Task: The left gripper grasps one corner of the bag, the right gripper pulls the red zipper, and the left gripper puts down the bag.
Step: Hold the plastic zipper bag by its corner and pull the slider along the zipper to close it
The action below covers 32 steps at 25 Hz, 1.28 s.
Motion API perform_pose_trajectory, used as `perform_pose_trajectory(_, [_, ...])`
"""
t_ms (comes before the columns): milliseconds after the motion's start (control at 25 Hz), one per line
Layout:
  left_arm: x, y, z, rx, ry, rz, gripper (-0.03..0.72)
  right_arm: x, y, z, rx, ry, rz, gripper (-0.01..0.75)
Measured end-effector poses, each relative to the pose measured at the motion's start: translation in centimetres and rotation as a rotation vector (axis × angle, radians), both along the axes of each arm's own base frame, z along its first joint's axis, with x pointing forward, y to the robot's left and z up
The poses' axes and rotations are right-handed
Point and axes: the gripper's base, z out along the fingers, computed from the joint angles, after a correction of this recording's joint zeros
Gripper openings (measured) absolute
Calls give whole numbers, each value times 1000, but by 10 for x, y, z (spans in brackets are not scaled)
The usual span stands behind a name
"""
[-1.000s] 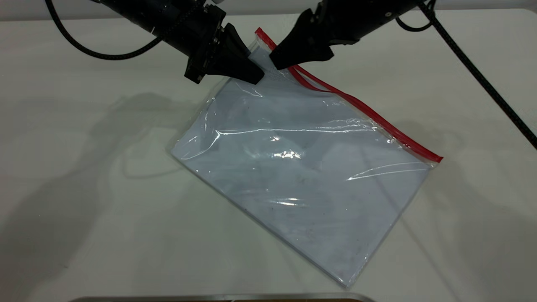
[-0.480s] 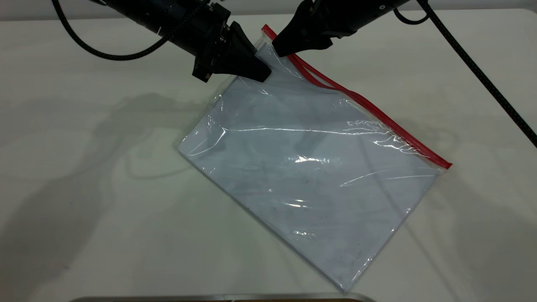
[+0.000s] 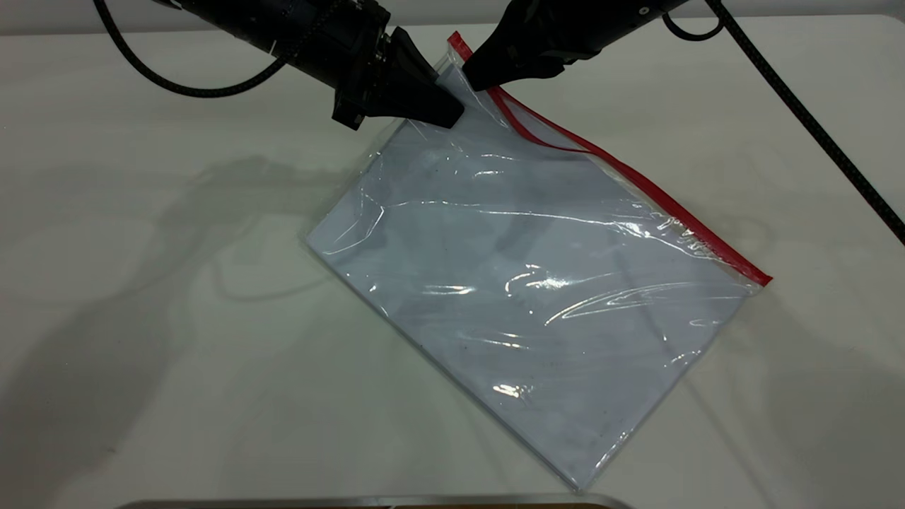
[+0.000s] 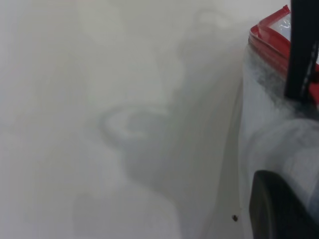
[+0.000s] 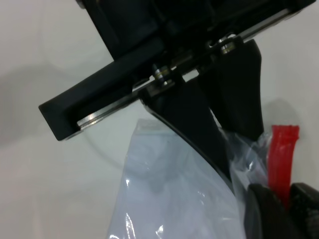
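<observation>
The bag (image 3: 523, 283) lies slanted on the white table, clear and glossy over pale blue sheets. The red zipper (image 3: 636, 184) runs along its far right edge and splits into two lines near the top end. My left gripper (image 3: 452, 113) is shut on the corner of the bag (image 3: 452, 79) and holds it raised. My right gripper (image 3: 477, 79) is closing on the red zipper close to that corner. In the right wrist view the strip (image 5: 281, 154) passes between my fingertips (image 5: 264, 209), with the left gripper (image 5: 199, 114) just beyond. The left wrist view shows the strip's end (image 4: 266, 40).
The white table (image 3: 141, 318) surrounds the bag on all sides. A metal-rimmed edge (image 3: 368, 502) shows at the near border. A thick black cable (image 3: 813, 127) runs down the far right, and a thinner one (image 3: 177, 88) loops at the far left.
Both grippers have moved a little to the right and farther back with the corner. The far part of the bag has slid to the right with them, but its near corner has stayed almost in place.
</observation>
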Motion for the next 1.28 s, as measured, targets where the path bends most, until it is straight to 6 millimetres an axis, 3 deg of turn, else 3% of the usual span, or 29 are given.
perform_pose_trajectory(200, [0,0,0,0,1,0,53,0,-1,0,-8,16,1,33])
perform_pose_trajectory(640, [-3,-5,0,0,76,28,53,-2,-13,-3,-73,143,-27,33])
perform_pose_trajectory(1280, [-6,-7,0,-10,97,7,53,-4,-13,-3,-84,160,-21,68])
